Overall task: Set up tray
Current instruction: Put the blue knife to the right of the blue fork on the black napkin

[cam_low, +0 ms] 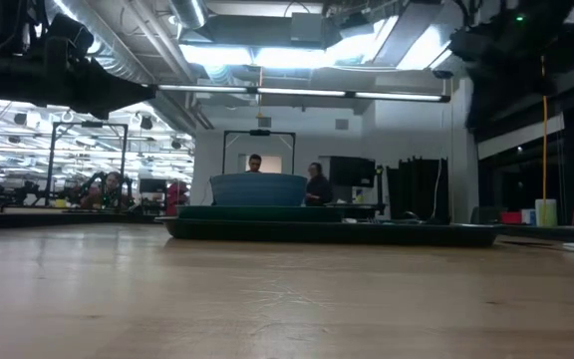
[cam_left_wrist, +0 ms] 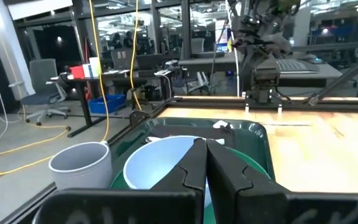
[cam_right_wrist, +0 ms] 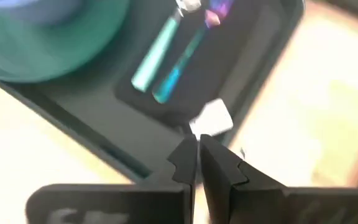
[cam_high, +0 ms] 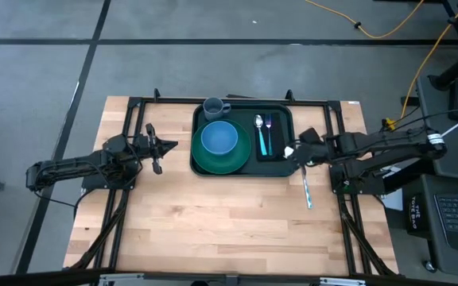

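Observation:
The dark green tray [cam_high: 281, 111] lies at the table's far middle. On it stand a round green plate [cam_high: 241, 159] bearing a blue bowl [cam_high: 219, 137], a grey cup [cam_high: 214, 106] in the far left corner, and a spoon and fork [cam_high: 263, 133] on a black napkin [cam_high: 275, 149]. My left gripper [cam_high: 168, 146] waits shut left of the tray, pointing level at it. My right gripper [cam_right_wrist: 196, 144] hovers shut over the tray's near right corner, tipped down, nothing between its fingers. A small white tag [cam_right_wrist: 211, 118] lies just beyond its fingertips.
A long utensil [cam_high: 307, 189] lies on the bare wood to the right of the tray, just nearer than my right gripper. The wooden table [cam_high: 213, 222] stretches toward the near edge. In the low view the tray [cam_low: 327, 231] and bowl [cam_low: 257, 189] show; people stand in the room behind.

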Available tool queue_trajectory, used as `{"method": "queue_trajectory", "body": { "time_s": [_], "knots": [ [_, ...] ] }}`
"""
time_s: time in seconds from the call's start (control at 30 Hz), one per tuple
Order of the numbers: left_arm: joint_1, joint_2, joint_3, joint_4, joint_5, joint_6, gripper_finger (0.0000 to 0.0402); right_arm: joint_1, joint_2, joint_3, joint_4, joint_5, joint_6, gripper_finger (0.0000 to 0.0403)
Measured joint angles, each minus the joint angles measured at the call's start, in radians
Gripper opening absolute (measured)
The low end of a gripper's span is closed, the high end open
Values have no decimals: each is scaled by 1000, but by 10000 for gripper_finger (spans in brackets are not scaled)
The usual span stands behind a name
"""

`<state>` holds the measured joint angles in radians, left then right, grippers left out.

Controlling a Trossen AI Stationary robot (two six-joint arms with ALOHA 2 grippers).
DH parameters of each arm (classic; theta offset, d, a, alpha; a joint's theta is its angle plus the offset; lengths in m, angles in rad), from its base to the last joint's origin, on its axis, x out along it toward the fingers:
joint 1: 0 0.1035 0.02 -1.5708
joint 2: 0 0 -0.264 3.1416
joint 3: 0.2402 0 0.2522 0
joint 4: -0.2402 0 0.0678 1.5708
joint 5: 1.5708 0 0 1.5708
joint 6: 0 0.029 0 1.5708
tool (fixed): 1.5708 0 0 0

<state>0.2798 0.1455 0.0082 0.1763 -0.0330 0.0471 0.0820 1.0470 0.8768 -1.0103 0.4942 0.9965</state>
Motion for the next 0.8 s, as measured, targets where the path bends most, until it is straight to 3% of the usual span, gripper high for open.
{"method": "queue_trajectory", "body": {
  "time_s": [0.13, 0.33, 0.8],
  "knots": [
    [0, 0, 0, -1, 0, 0, 3, 51, -1, 0, -70, -44, 121, 25],
    [0, 0, 0, -1, -1, 0, 3, 115, -1, 0, -72, -134, 175, 25],
    [0, 0, 0, -1, 0, 0, 3, 273, 61, 0, -145, -159, 338, 26]
  ]
}}
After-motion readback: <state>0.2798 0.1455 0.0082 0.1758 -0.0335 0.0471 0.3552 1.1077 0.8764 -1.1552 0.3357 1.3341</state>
